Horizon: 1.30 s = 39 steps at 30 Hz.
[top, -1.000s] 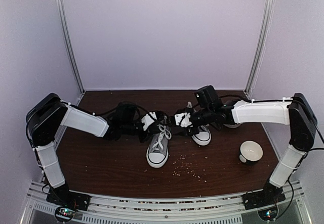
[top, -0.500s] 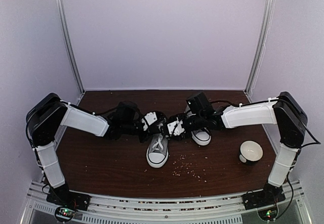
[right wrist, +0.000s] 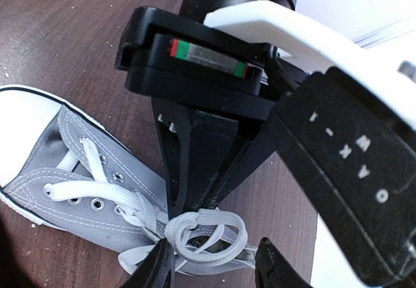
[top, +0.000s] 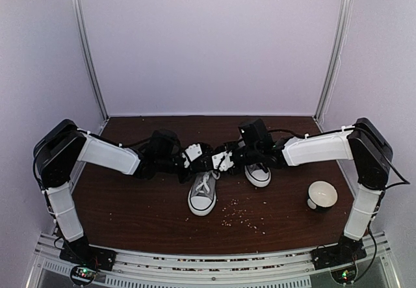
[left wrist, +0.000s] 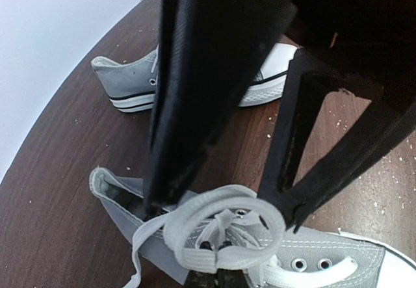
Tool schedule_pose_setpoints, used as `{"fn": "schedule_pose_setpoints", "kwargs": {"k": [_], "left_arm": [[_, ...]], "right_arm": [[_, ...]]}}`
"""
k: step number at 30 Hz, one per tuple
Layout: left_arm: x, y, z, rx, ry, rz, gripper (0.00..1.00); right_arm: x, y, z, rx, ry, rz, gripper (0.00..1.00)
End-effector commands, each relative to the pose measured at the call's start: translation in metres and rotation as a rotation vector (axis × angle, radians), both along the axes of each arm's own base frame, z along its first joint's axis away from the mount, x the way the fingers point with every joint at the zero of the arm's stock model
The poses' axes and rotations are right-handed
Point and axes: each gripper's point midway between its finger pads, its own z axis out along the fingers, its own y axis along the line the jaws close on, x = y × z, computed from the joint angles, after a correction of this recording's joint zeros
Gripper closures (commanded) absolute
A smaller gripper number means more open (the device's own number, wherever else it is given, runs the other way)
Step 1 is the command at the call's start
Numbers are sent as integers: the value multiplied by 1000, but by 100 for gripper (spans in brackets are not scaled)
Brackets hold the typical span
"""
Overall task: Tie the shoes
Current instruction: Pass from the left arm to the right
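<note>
The near grey shoe (top: 202, 195) lies mid-table, toe toward me; it also shows in the right wrist view (right wrist: 71, 171) and the left wrist view (left wrist: 338, 255). The second shoe (top: 258, 173) stands to its right, also in the left wrist view (left wrist: 127, 83). My left gripper (top: 199, 157) is shut on a loop of white lace (left wrist: 224, 233) above the near shoe's tongue, its tips at the bottom edge of its own view (left wrist: 213, 279). My right gripper (top: 218, 160) is open, its fingers (right wrist: 155, 270) straddling the same loop (right wrist: 208, 236) without closing on it.
A white cup (top: 322, 195) sits at the right of the brown table (top: 130, 210). Small crumbs (top: 244, 215) are scattered in front of the shoes. White walls and metal posts enclose the back and sides. The two grippers are almost touching.
My right arm has swung left, bringing its open gripper up against the left gripper and around the lace loop. The left gripper has held the loop nearly still.
</note>
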Motion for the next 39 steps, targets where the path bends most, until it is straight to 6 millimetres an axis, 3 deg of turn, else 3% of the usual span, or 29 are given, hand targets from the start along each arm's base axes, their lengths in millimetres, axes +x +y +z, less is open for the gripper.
{"fn": "schedule_pose_setpoints", "kwargs": {"k": [1, 3, 5, 11, 17, 20, 22, 29, 31, 34, 39], "left_arm": [[1, -11, 25, -57, -51, -39, 100], [1, -11, 25, -57, -51, -41, 100], [1, -11, 25, -58, -52, -41, 100], [0, -11, 24, -56, -48, -43, 100], [0, -7, 22, -42, -45, -28, 100], [0, 1, 23, -1, -44, -9, 66], [-6, 10, 26, 30, -41, -29, 52], [-17, 59, 55, 7, 148, -188, 46], [2, 70, 50, 39, 179, -132, 45], [52, 93, 21, 198, 188, 80, 45], [84, 97, -5, 323, 291, 113, 33]], "right_arm": [[9, 3, 2, -3, -30, -27, 57], [7, 2, -2, -20, -28, -20, 57], [6, 2, -4, -33, -25, -15, 63], [2, 4, -3, -36, -16, -9, 100], [-2, -2, 3, -20, -3, -30, 100], [-4, -7, 4, -22, 5, -47, 100], [-6, -11, 1, -39, 8, -49, 100], [-13, -18, -8, -89, 18, -32, 100], [-12, -17, -7, -91, 15, -31, 100], [-11, -16, -6, -96, 11, -27, 100], [-15, -13, -10, -121, 14, -3, 100]]}}
